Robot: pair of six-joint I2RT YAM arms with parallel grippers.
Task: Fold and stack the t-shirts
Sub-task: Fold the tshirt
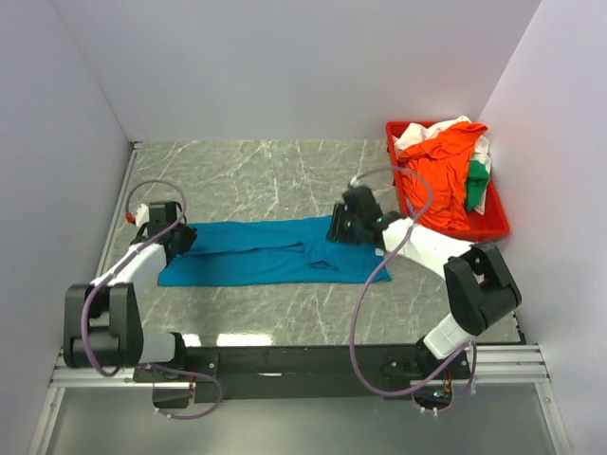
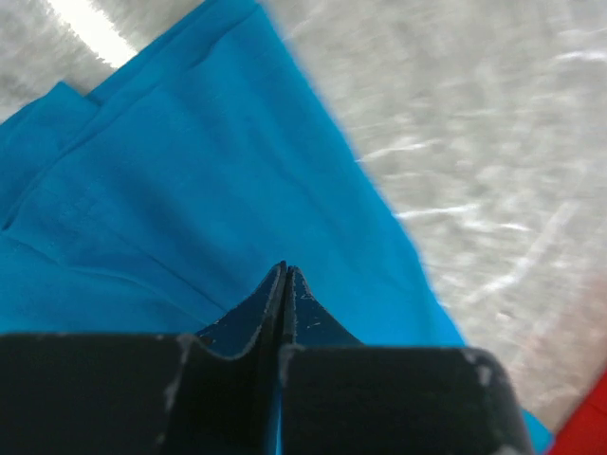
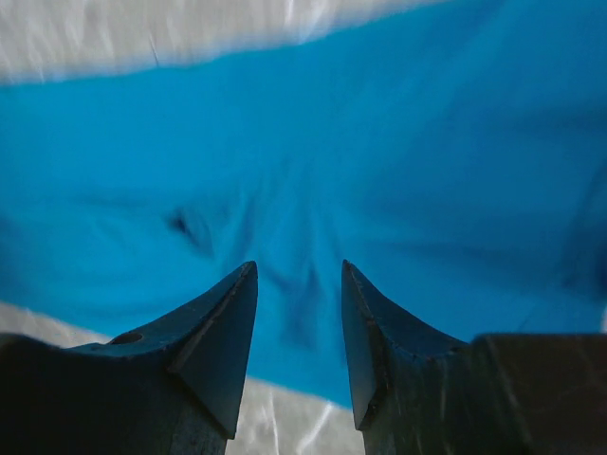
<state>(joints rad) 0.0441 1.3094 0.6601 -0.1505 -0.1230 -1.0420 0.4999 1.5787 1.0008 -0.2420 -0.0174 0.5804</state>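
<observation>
From above, a soft cloth teal-blue t-shirt (image 1: 266,254) lies flat in a long strip across the middle of the grey marbled bench (image 1: 256,180), running from near the left edge toward the right. The left hand (image 1: 180,237) sits on its left end and the right hand (image 1: 340,227) is over its right end. In the far right corner, a red plastic tray (image 1: 493,227) holds a crumpled bright orange t-shirt (image 1: 436,180) with a white t-shirt (image 1: 446,128) and a green t-shirt (image 1: 477,185) bunched by it. In the left wrist view, the left hand (image 2: 285,275) is clenched, its two dark fingers pressed tip to tip over the teal-blue t-shirt (image 2: 171,190). Whether a fold is pinched between them cannot be told, and bare bench (image 2: 493,142) shows to the right. In the right wrist view, the right hand (image 3: 299,275) is released, fingers apart and holding nothing, above the teal-blue t-shirt (image 3: 379,142), with bench (image 3: 142,38) along the top.
</observation>
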